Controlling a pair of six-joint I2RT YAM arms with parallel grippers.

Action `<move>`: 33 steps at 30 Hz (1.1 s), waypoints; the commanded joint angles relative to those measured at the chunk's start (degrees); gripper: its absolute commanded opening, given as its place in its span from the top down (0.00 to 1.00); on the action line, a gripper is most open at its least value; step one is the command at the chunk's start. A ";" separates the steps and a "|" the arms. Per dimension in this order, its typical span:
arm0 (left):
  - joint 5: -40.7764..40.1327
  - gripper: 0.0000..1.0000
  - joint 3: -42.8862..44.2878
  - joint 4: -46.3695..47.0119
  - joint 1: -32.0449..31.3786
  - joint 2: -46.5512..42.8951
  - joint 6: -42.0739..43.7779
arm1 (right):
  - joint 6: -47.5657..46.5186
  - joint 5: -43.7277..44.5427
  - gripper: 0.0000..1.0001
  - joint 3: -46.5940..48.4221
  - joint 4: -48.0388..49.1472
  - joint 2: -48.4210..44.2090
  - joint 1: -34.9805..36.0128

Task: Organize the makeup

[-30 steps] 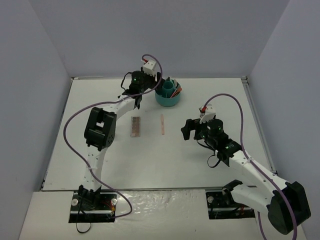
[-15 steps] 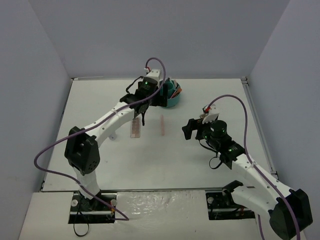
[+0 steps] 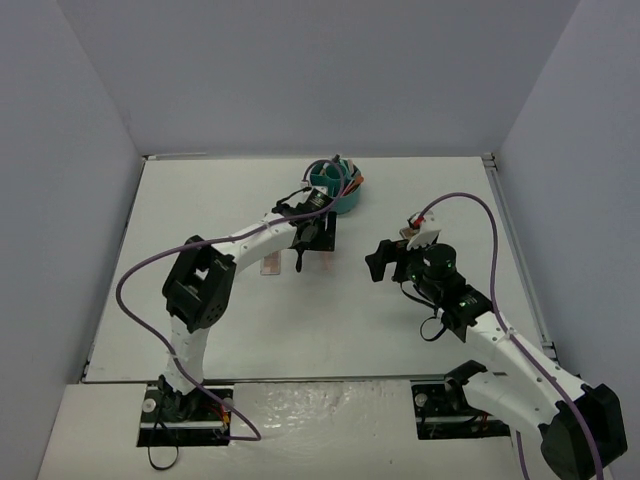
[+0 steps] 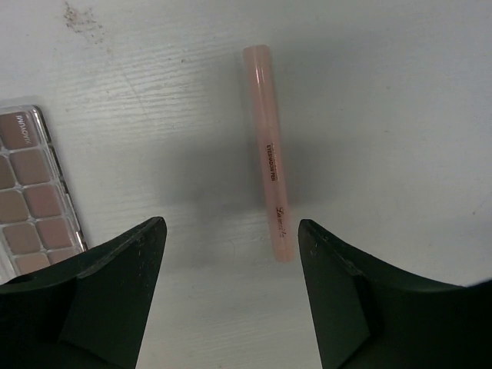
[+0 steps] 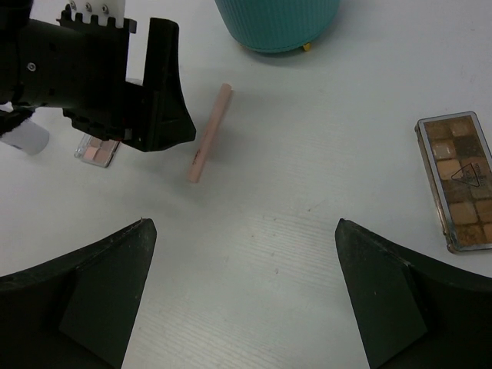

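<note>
A thin pink stick [image 4: 269,146] lies flat on the white table. Its near end sits between the fingers of my open left gripper [image 4: 231,224], close to the right finger and not touching it. Beside it lies a pink eyeshadow palette [image 4: 31,192], partly out of the left wrist view. In the top view the left gripper [image 3: 314,248] hovers just in front of the teal cup [image 3: 335,190], which holds several sticks. My right gripper [image 5: 244,227] stands wide open over bare table, short of the pink stick [image 5: 209,132]. A brown palette [image 5: 457,181] lies to its right.
The teal cup [image 5: 277,23] stands just beyond the pink stick. The pink palette [image 5: 96,151] is half hidden under the left gripper's black body [image 5: 115,77]. Grey walls close off the table at the back and sides.
My left arm has swung away from the teal cup, toward the near side, and now hovers over the pink stick. The right arm has barely moved.
</note>
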 commanded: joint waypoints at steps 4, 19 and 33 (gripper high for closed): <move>0.10 0.42 5.30 2.05 -0.74 1.99 -4.30 | 0.19 0.36 0.00 0.32 3.62 -0.11 -0.39; -1.17 0.59 5.94 1.35 -1.65 5.86 -4.85 | 0.28 0.23 0.00 0.00 4.21 0.59 -0.57; -2.47 0.89 -6.31 -3.99 -2.35 -0.42 -0.04 | 0.28 0.22 0.00 -0.03 4.33 0.50 -0.66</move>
